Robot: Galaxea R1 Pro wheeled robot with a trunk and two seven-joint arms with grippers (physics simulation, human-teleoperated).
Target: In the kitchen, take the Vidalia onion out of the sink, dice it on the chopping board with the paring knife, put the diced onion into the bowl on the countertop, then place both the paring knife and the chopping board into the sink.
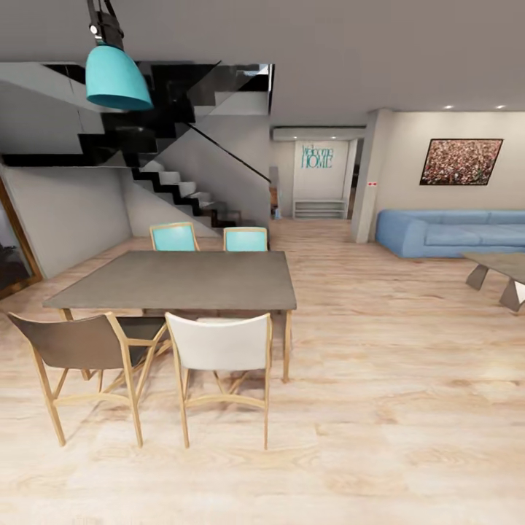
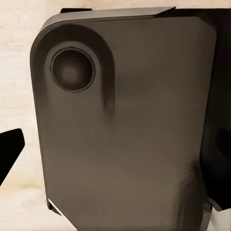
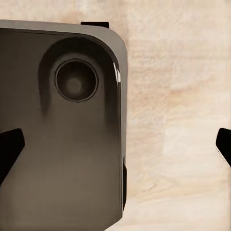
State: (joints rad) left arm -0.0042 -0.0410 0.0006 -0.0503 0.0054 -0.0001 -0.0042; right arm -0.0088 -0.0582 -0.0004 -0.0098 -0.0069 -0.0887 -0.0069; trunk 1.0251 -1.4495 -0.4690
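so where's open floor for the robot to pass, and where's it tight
Widest open stretch: the wood floor between the dining table and the blue sofa, running back toward the hallway with the welcome home sign. The floor in front of the white chair is bare too. Tight: around the table with its four chairs, and by the low table beside the sofa.

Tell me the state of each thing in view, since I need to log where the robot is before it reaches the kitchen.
Dining table: upright, top bare.
Four chairs: upright, at the table.
Pendant lamp: hanging, teal shade.
Sofa: against the wall, nothing on it.
Left gripper: one dark fingertip visible, open or shut unclear.
Right gripper: fingertips apart, open, holding nothing.
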